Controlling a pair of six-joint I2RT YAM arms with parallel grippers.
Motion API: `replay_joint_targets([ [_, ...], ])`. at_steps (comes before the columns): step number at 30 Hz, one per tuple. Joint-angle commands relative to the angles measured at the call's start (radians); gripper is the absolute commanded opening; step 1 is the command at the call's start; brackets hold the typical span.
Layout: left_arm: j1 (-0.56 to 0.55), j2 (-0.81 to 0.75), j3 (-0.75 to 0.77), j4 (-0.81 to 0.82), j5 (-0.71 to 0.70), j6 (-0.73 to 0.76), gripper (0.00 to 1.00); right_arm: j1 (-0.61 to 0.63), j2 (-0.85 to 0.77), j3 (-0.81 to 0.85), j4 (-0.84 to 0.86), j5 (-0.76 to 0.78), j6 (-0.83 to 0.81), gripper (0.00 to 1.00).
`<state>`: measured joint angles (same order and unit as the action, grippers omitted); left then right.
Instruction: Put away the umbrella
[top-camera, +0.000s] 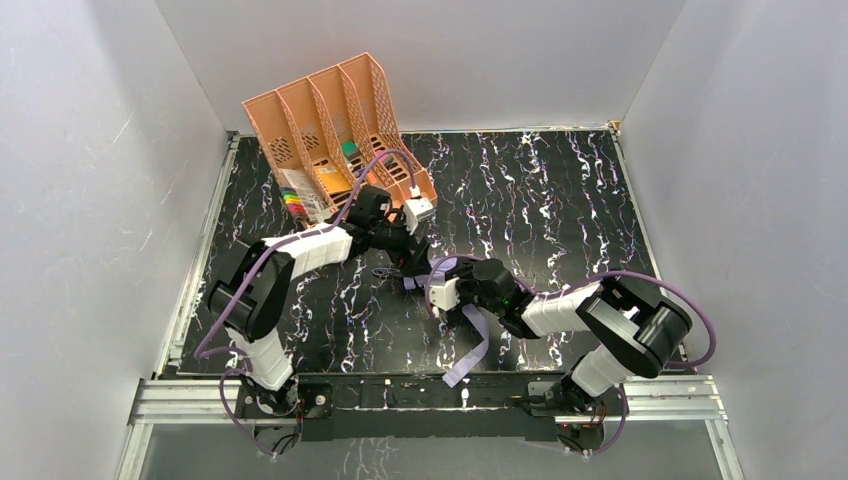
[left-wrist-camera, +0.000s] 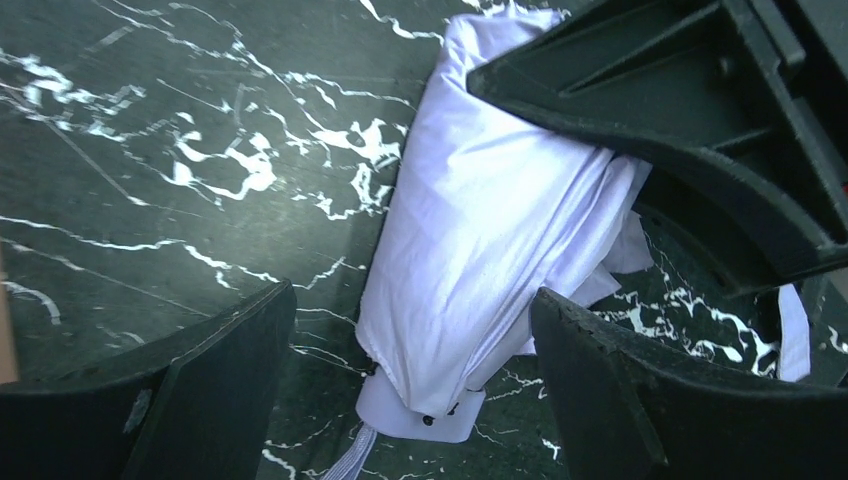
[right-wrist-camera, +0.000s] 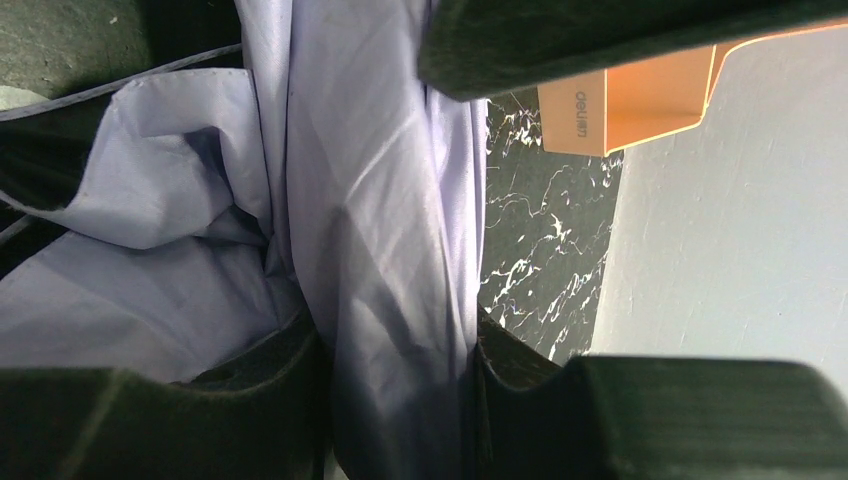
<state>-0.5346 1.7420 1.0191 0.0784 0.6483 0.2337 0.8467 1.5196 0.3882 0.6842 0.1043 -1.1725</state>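
Top view: your two arms meet mid-table over a black marble-look table (top-camera: 560, 200). The pale lavender umbrella (left-wrist-camera: 480, 230), folded into a bundle, lies on the tabletop btw the two claws, near the centre. Your L gripper (left-wrist-camera: 412, 300) is released, fingers spread wide either side of the bundle w/ gaps on both sides, not touching the fabric. Your R gripper (right-wrist-camera: 400, 350) is clenched on the umbrella, cloth bunched btw its fingers. The strap (top-camera: 468, 352) trails toward the near edge. A peach file organiser (top-camera: 330, 130) stands at back left, behind the L arm
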Motion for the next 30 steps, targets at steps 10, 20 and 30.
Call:
replay_joint_targets([
  [10, -0.016, 0.151, 0.122, -0.125, 0.129, 0.087, 0.86, 0.021, 0.024, -0.026, -0.134, -0.054, -0.004, 0.02],
  [20, -0.076, 0.213, 0.125, -0.232, 0.030, 0.152, 0.59, 0.026, 0.012, -0.029, -0.112, -0.057, 0.024, 0.02],
  [30, -0.103, 0.229, 0.102, -0.267, -0.209, 0.155, 0.00, 0.026, -0.082, -0.002, -0.179, -0.079, 0.115, 0.19],
])
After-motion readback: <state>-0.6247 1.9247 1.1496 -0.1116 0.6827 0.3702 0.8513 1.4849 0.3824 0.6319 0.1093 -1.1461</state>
